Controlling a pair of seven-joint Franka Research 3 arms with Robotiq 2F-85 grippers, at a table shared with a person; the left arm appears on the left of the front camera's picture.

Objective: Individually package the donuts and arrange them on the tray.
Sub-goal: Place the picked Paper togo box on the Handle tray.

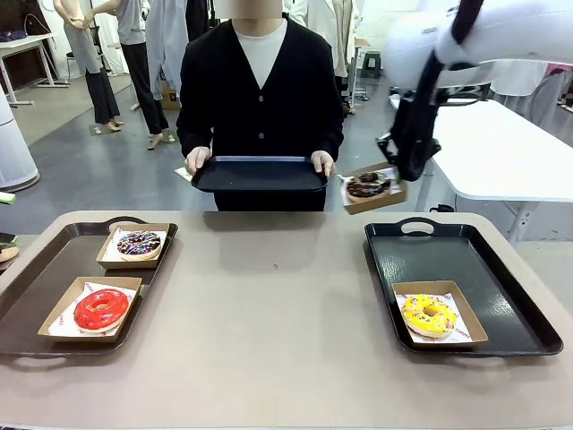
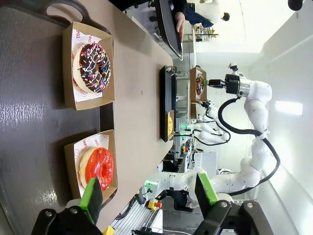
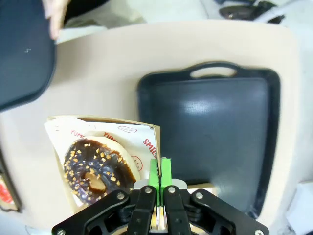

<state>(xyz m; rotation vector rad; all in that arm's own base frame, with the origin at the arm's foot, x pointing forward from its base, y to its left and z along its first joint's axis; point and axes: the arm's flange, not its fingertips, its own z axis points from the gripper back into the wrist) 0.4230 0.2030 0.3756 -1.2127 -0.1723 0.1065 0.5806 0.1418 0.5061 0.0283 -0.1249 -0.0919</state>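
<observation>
At the table's left end a dark brown tray (image 1: 36, 296) lies flat and carries two shallow cardboard boxes: the nearer box (image 1: 89, 309) holds the glossy red donut (image 1: 100, 309) on printed paper, and the farther box (image 1: 136, 245) holds the dark donut with coloured sprinkles (image 1: 139, 243). In the left wrist view the left gripper (image 2: 149, 193) hangs above that tray with its jaws spread wide and nothing between them, one green fingertip (image 2: 91, 193) overlapping the edge of the red donut's box in the picture, though whether it touches cannot be told. Across the bare middle of the tan table (image 1: 277, 313), at the far side, a person in a black cardigan (image 1: 260, 98) holds a black tray (image 1: 260, 175) level in both hands, the person's hand on the picture's left (image 1: 197, 159) and the other hand (image 1: 322, 163) gripping its two ends. Just beside that tray, the right gripper (image 1: 407, 166) is in the air above the table, pinched tight on the rim of a third cardboard box (image 1: 374, 188), which tilts slightly and carries the chocolate donut with pale sprinkles (image 1: 368, 185); the right wrist view shows the green pads (image 3: 154, 174) pressed together on the box wall just beside the donut. Below it, at the table's right end, a second black tray (image 1: 430, 260) rests flat, and near its front edge sits a fourth box (image 1: 440, 312) with the yellow sprinkled donut (image 1: 428, 314).
</observation>
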